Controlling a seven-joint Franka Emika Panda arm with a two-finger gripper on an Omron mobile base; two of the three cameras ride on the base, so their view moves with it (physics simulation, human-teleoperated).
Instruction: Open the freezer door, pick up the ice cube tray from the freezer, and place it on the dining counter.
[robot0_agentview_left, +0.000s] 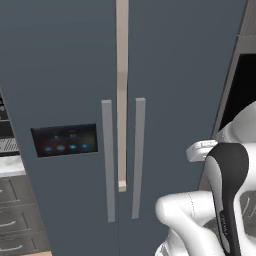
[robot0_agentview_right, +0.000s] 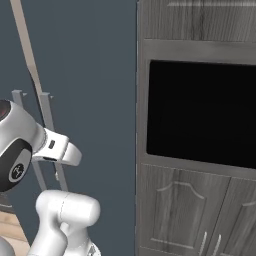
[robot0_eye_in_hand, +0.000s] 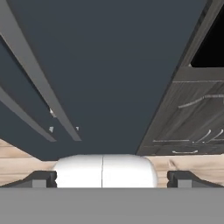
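Observation:
The freezer door (robot0_agentview_left: 60, 75) is the slate blue-grey left door with a black panel of blue lights (robot0_agentview_left: 65, 140). It stands shut, and its long grey handle (robot0_agentview_left: 107, 160) runs beside the seam. The plain matching door (robot0_agentview_left: 180, 75) has its own handle (robot0_agentview_left: 138, 157). In the hand view my gripper (robot0_eye_in_hand: 111, 179) is open, its dark fingertips (robot0_eye_in_hand: 41, 178) wide apart with nothing between them. It hangs well back from both handles (robot0_eye_in_hand: 39, 83) and faces the plain door. The ice cube tray is hidden behind the shut door. The dining counter is out of view.
A dark wood cabinet wall with a black oven opening (robot0_agentview_right: 200, 110) stands right of the fridge, with cupboard doors (robot0_agentview_right: 190, 215) below it. Grey drawers (robot0_agentview_left: 12, 220) sit left of the fridge. Wooden floor (robot0_eye_in_hand: 17, 164) shows below the doors.

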